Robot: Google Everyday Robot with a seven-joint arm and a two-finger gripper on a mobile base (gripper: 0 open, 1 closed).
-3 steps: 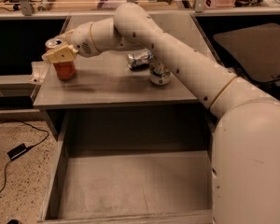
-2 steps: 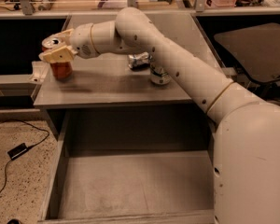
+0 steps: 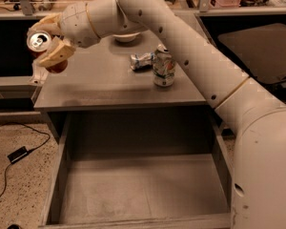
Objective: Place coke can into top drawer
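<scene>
My gripper (image 3: pixel 46 39) is shut on the red coke can (image 3: pixel 40 44) and holds it in the air past the left edge of the grey tabletop (image 3: pixel 105 87). The can's silver top faces up toward the camera; most of its red body is hidden by the fingers (image 3: pixel 55 52). The top drawer (image 3: pixel 138 190) stands pulled open below the tabletop, wide and shallow with a bare grey bottom. The can is up and to the left of the drawer, not over it.
A white-green can (image 3: pixel 163 67) stands upright on the tabletop with a crushed silver can (image 3: pixel 142 60) lying beside it. A white bowl (image 3: pixel 126 36) sits at the back. My arm crosses over the table's right side. A black cable (image 3: pixel 16 154) lies on the floor at left.
The gripper has lifted the coke can off the tabletop's left end and carried it up and to the left. The other cans have not moved.
</scene>
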